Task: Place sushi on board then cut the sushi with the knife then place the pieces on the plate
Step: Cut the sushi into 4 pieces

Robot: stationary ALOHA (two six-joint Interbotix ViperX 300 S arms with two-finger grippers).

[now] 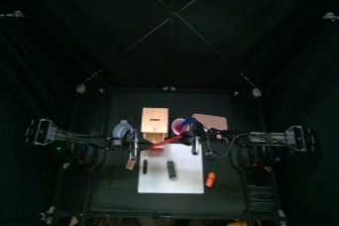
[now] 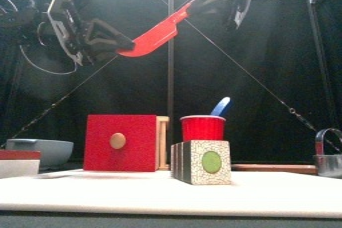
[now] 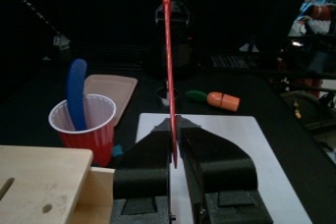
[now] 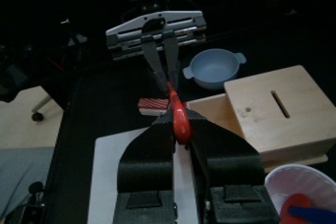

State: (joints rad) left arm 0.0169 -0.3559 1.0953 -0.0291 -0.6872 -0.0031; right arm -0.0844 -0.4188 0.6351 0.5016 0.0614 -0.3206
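Both grippers are clamped on one red plastic knife (image 2: 158, 30), held aslant high above the table. The left gripper (image 3: 171, 140) sees it edge-on as a thin line, the right gripper (image 4: 178, 135) as a thick rounded end. Only the front view shows the blocky sushi roll's (image 2: 201, 162) speckled end face with its green centre. The roll lies mid-board on the flat white cutting board (image 1: 153, 182).

1. The left arm (image 1: 73, 137) reaches in from the left; the left gripper (image 1: 138, 148) hangs high above the white cutting board (image 1: 173, 178), jaws clamped on the lower end of the red knife (image 2: 160, 27).
2. The right arm (image 1: 259, 141) faces it; the right gripper (image 1: 193, 143) sits higher, jaws clamped on the other end.
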